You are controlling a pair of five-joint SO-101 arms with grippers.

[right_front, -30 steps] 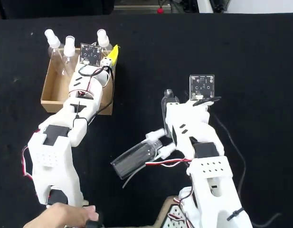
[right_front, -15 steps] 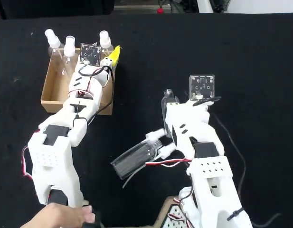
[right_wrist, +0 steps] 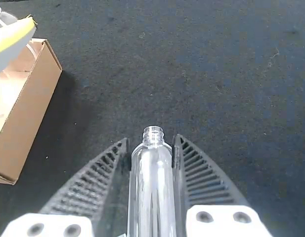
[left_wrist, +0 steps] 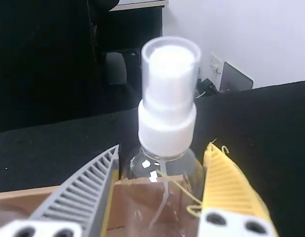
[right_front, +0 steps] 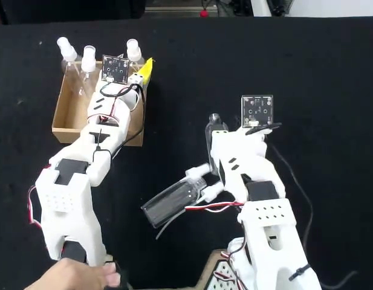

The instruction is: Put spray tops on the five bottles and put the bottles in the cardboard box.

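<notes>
The box [right_front: 68, 115] sits toward the far left of the bench [right_front: 319, 60], with a strip of bare black surface outside its far and left walls. The left arm stretches over the box's right side, covering the middle of its near wall.

The left claw [left_wrist: 164, 147] is at the box's far right corner, open around the capped bottle [left_wrist: 167, 118], with the grey finger on one side of its shoulder and the yellow one on the other. That bottle stands upright just inside the far wall. Two other bottles [right_front: 88, 60] with tops on stand along the same wall, toward the far left corner. The box floor nearer the arm's base is bare.

The right claw [right_wrist: 151, 139] is near the bench's middle, pressed onto the open bottle [right_wrist: 151, 187], whose bare neck pokes out past the fingertips. Wide open bench lies ahead of it and to its right. The box's nearest corner is well apart on its left.

The lying bottle [right_front: 171, 204] rests on its side beside the right arm, near the front edge. Two spray tops [right_front: 200, 171] lie at its neck end, tight against the arm.
</notes>
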